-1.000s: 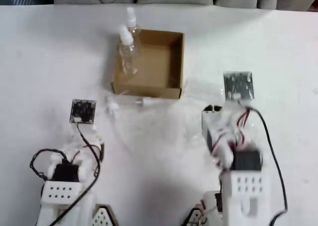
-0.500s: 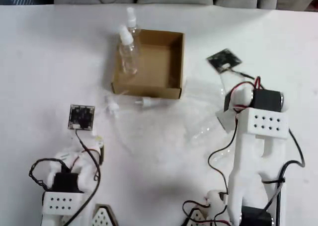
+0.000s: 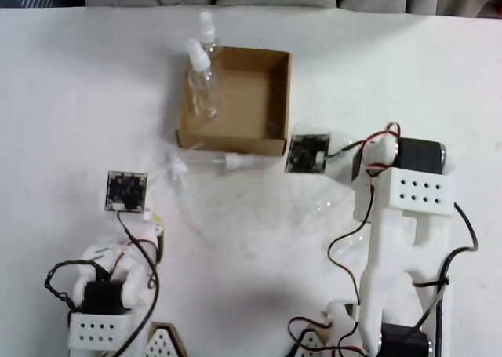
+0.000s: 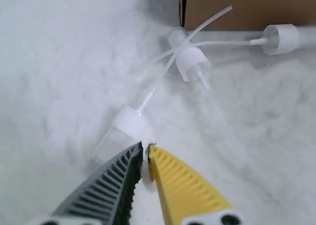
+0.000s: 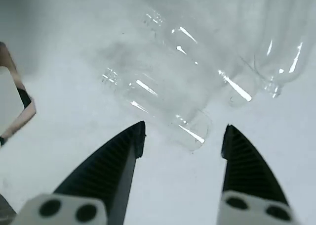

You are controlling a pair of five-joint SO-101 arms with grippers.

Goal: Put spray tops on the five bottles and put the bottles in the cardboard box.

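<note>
- White worktop (image 3: pixel 70 74) carries everything, and grey cushions run behind its far edge.
- Near the near left corner, your left gripper (image 4: pixel 145 148) has its fingers narrowed almost to touching, with a spray top pinched between them. This spray top (image 4: pixel 123 128) reaches just beyond the tips.
- A second spray top (image 4: pixel 190 62) lies farther on, beside the cardboard box (image 3: pixel 271 141).
- One capped bottle (image 3: pixel 201 82) rests against the box's left wall.
- Your right gripper (image 5: pixel 182 136) hangs with fingers wide above an uncapped bottle (image 5: pixel 158 96) lying on its side, with others beside it.
- The step in hand looks like capping. The right fingers would need to drop around that bottle's body and close. The left fingers already have a top.
- No label or writing is readable.
</note>
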